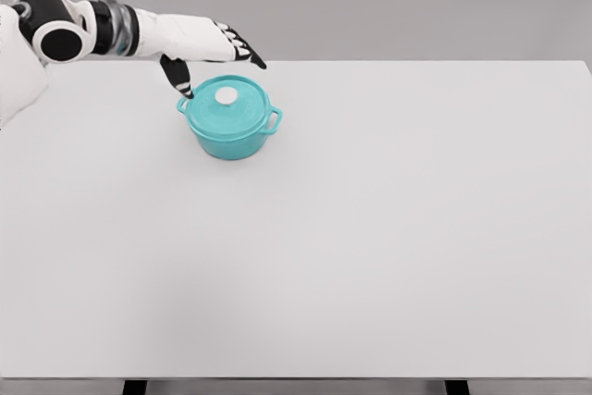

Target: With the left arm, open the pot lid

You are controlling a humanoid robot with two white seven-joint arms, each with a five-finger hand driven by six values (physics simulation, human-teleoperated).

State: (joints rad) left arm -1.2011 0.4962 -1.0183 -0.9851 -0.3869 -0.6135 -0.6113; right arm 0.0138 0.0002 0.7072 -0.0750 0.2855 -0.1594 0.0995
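A teal pot (231, 124) stood on the white table (370, 228), in the far left part of the top, close to the far edge and some way in from the left edge. Its lid (227, 104), the same teal as the body, sat closed and level on the rim, with a small white knob (227, 94) at its centre. Two loop handles stuck out from the pot, one on the side toward the right edge of the table (275, 119) and one on the side toward the left edge, partly hidden behind the hand. The left arm (139, 32), white with a black joint at the shoulder and dark bands near the forearm, reached in from the upper left corner and ran almost level along the far edge of the table. The left hand (215, 48) hung just above and behind the pot, on its far left side. Its black-tipped fingers (248, 53) were spread loosely, pointing toward the right edge, and the thumb (178, 76) pointed down toward the lid's left rim; whether the thumb tip touched the pot could not be told. The hand was released, with nothing in its grasp, and none of its fingers closed on the knob. The table's dark legs (135, 387) showed just beneath the near edge.
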